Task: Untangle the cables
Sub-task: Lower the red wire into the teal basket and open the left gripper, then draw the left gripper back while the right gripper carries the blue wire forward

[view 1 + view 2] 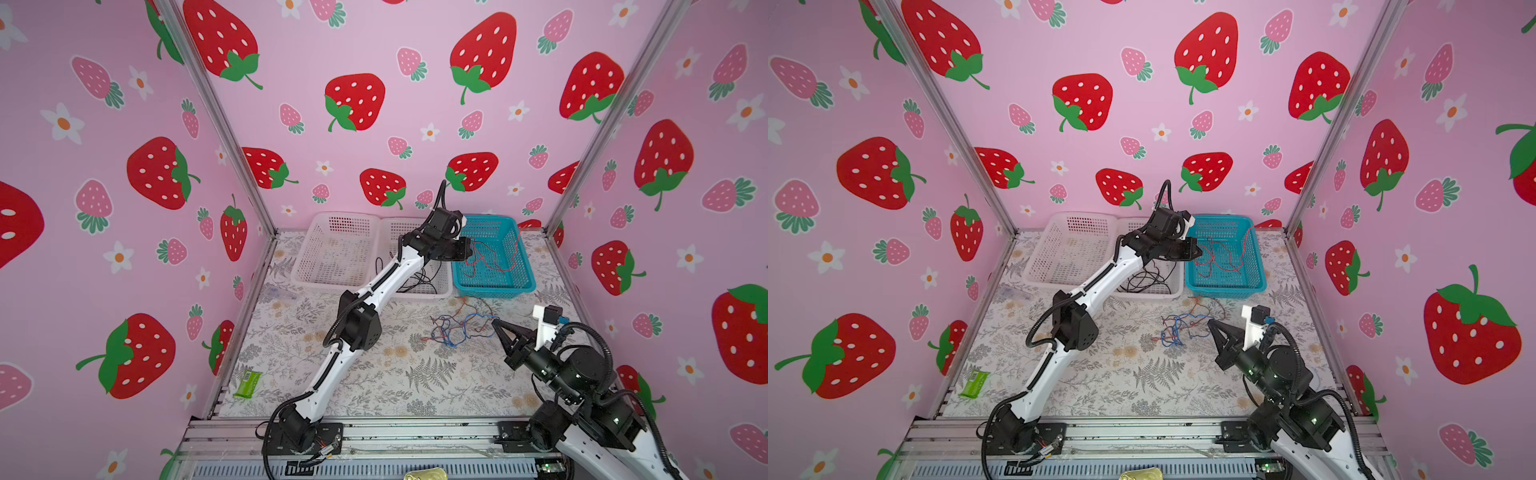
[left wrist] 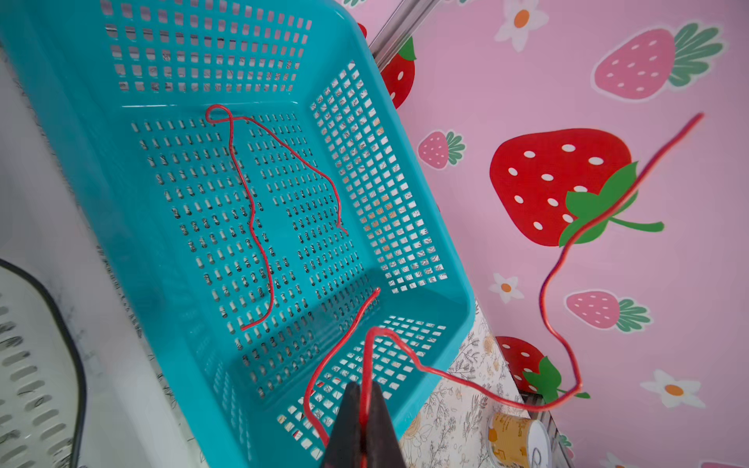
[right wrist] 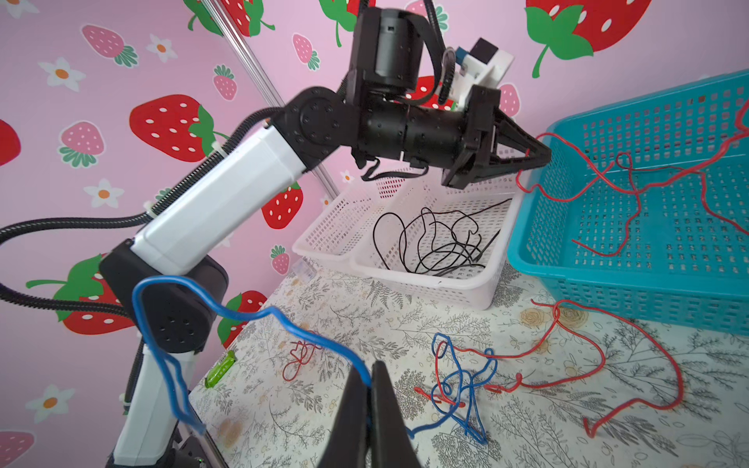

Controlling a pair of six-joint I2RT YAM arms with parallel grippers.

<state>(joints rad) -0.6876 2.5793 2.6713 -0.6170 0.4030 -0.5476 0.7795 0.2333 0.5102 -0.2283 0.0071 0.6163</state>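
Note:
The cables are thin wires. A loose tangle of red and blue cables [image 1: 455,326] [image 3: 462,381] lies on the flowered table between the arms. My left gripper [image 1: 471,249] [image 2: 364,389] hangs over the near left corner of the blue basket [image 1: 494,289], shut on a red cable [image 2: 466,383] that loops out past the basket's rim. More red cable [image 2: 251,219] lies on the basket floor. My right gripper [image 1: 494,322] [image 3: 369,385] sits at the tangle's right edge, shut on a blue cable [image 3: 243,314] that arcs up and away from it. Black cables [image 3: 437,243] rest in the middle white basket [image 1: 424,294].
Two white baskets [image 1: 316,284] and the blue one stand in a row along the back wall. A green packet [image 1: 247,384] lies near the front left edge. A small yellow-labelled roll [image 2: 514,437] sits by the right wall. Pink walls close three sides.

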